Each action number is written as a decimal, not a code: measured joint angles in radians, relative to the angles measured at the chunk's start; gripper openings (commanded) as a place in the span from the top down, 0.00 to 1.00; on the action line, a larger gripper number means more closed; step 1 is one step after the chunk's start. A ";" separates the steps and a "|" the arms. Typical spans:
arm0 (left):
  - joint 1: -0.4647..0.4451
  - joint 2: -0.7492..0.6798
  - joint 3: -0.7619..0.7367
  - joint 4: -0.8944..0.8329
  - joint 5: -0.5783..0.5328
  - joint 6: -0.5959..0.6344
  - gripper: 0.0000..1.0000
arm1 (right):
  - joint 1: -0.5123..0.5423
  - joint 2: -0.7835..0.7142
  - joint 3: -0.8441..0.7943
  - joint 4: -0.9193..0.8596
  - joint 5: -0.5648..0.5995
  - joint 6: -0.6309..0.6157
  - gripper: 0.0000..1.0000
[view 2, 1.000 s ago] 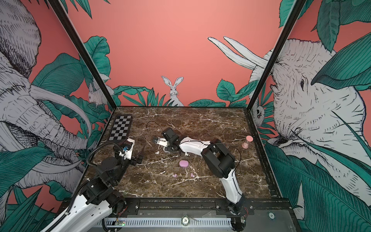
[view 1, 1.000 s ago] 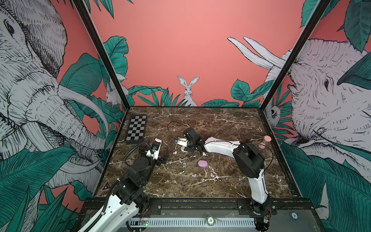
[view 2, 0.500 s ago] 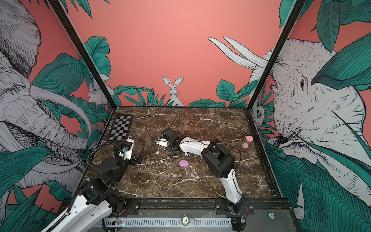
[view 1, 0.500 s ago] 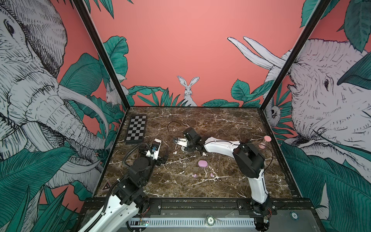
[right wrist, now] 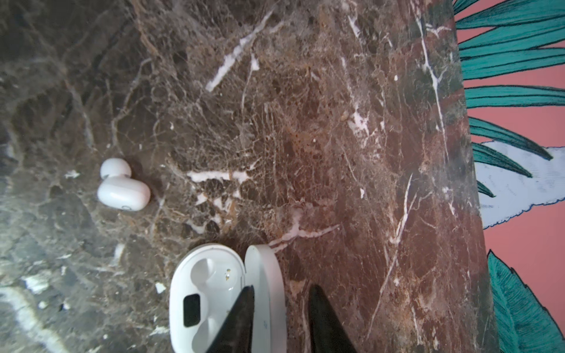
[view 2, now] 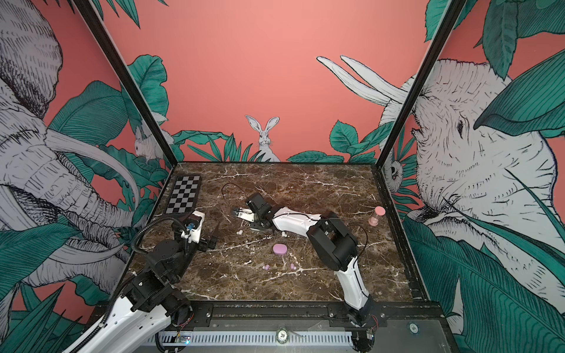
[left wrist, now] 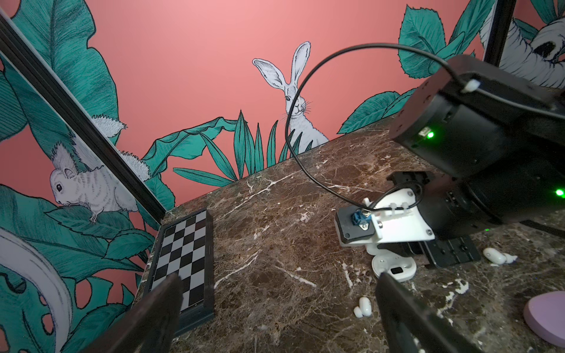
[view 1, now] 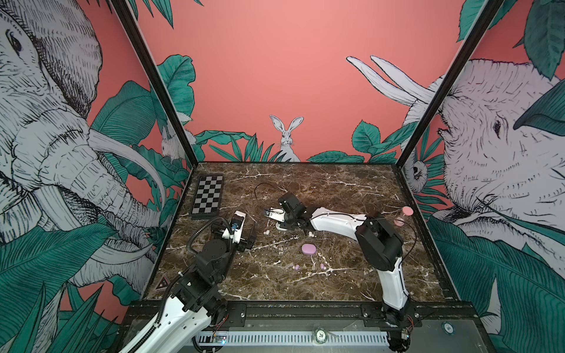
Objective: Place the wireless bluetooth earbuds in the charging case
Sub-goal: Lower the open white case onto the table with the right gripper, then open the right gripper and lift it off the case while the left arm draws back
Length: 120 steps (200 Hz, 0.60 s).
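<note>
A white charging case (right wrist: pixel 208 293) lies open on the marble with its lid (right wrist: pixel 266 275) standing up and both wells empty. My right gripper (right wrist: pixel 282 288) straddles that lid, open: one finger leans over the case body and the other stands off the lid's back. One white earbud (right wrist: pixel 122 189) lies loose beside the case, and in both top views (view 1: pixel 266 232) (view 2: pixel 240 232). Another white earbud (view 1: pixel 311 234) lies under the right arm. Two lilac earbuds (view 1: pixel 296 267) (view 1: pixel 322 266) lie nearer the front. My left gripper (left wrist: pixel 278 305) hovers wide open and empty at the left.
A closed lilac case (view 1: pixel 308 249) lies mid-table between the white and lilac buds. A checkered board (view 1: pixel 208 197) lies at the back left. A pink hourglass (view 1: pixel 403 215) stands by the right wall. The right wrist's black cable (view 1: pixel 260 189) loops above the table.
The right gripper's jaws have spread apart around the case lid. Neither arm has visibly shifted, and the left gripper stays wide open.
</note>
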 measured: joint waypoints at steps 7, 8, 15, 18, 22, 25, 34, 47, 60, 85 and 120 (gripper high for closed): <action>0.000 0.000 0.000 0.000 0.000 0.000 0.01 | 0.000 -0.001 0.002 0.000 -0.001 0.001 0.63; 0.000 0.000 0.000 0.000 0.000 0.000 0.01 | 0.000 -0.001 0.002 0.000 0.000 0.003 0.63; 0.000 0.000 0.000 0.000 0.000 0.000 0.01 | 0.000 -0.003 0.002 0.000 -0.001 0.005 0.62; 0.000 0.000 0.000 0.000 0.000 0.000 0.01 | 0.000 -0.005 0.002 -0.001 -0.002 0.005 0.61; 0.000 0.000 0.000 0.000 0.000 0.000 0.01 | 0.000 -0.006 0.002 -0.003 -0.002 0.008 0.60; 0.000 0.000 0.000 0.000 0.000 0.000 0.01 | 0.000 -0.007 0.002 -0.004 -0.002 0.008 0.59; 0.000 0.000 0.000 0.000 0.000 0.000 0.01 | 0.000 -0.014 0.002 -0.010 -0.003 0.014 0.55; 0.000 0.001 0.000 0.000 0.001 -0.001 0.01 | 0.000 -0.031 0.002 -0.018 -0.003 0.029 0.43; 0.000 0.002 0.000 0.000 0.001 -0.002 0.01 | 0.000 -0.062 0.000 -0.023 -0.002 0.050 0.18; 0.000 0.011 0.000 0.000 0.005 -0.010 0.01 | 0.000 -0.172 -0.018 -0.019 0.001 0.116 0.02; 0.000 0.043 0.002 -0.008 0.002 -0.052 0.01 | 0.000 -0.390 -0.083 -0.002 -0.005 0.283 0.02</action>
